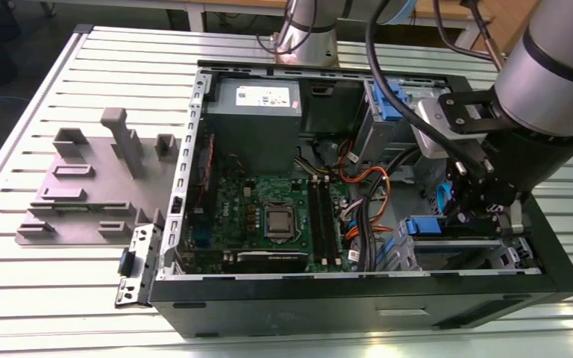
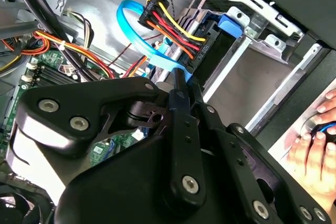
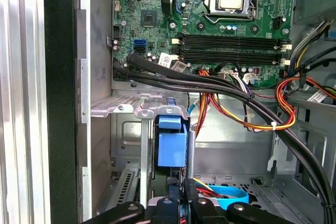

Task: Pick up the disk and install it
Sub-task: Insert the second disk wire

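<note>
Currently logged, item by item.

Computer case (image 1: 366, 298): open-sided, lying on the slatted table (image 1: 27, 298), so I can reach its insides from above. The arm (image 1: 555, 82) descends into the corner of the case at the exterior view's right, near the front edge.

Motherboard (image 1: 266, 216): flat on the case floor, clear of my working corner.

Power supply box (image 1: 257, 112): grey, seated against the far wall of the case; not my part.

Drive cage (image 1: 456, 250): metal bay in the near corner of the case, at the exterior view's right. A blue carrier tab (image 3: 172, 140) stands upright in its slot in the first wrist view, just beyond my fingers; I judge this to be the disk (image 1: 428, 226) in its frame, seated or nearly seated in the bay. The drive body itself is hidden.

Cables: a red, yellow and black power bundle (image 2: 173, 22) and a blue ribbon cable (image 2: 139, 35) end at a black connector directly ahead of the claw.

Gripper (image 2: 181, 80): fingers drawn close together, nearly parallel, tips at the blue cable and connector. Whether they pinch anything, I cannot tell.

Hand (image 2: 315, 142): a person's, resting on something outside the case wall.

Grey fixture plate (image 1: 92, 194): on the table beside the case.
</note>
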`<state>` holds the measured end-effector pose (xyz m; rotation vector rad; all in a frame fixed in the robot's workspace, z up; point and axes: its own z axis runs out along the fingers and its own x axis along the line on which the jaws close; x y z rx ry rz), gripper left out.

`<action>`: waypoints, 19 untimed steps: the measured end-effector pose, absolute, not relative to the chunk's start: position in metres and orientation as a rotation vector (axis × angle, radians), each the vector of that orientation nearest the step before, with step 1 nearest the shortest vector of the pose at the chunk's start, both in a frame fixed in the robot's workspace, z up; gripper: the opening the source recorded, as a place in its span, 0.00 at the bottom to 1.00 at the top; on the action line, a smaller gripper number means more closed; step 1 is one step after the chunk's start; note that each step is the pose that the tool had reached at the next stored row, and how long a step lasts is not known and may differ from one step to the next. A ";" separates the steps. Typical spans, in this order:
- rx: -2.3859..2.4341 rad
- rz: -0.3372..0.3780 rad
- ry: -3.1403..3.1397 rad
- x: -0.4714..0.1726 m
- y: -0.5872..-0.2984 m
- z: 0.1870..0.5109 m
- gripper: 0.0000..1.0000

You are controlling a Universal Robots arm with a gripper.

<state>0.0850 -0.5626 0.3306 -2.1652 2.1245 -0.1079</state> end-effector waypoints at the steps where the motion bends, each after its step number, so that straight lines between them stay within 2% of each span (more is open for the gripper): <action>1: -2.165 -0.108 2.125 0.085 -0.563 0.330 0.16; 19: -2.165 -0.108 2.125 0.085 -0.563 0.328 0.17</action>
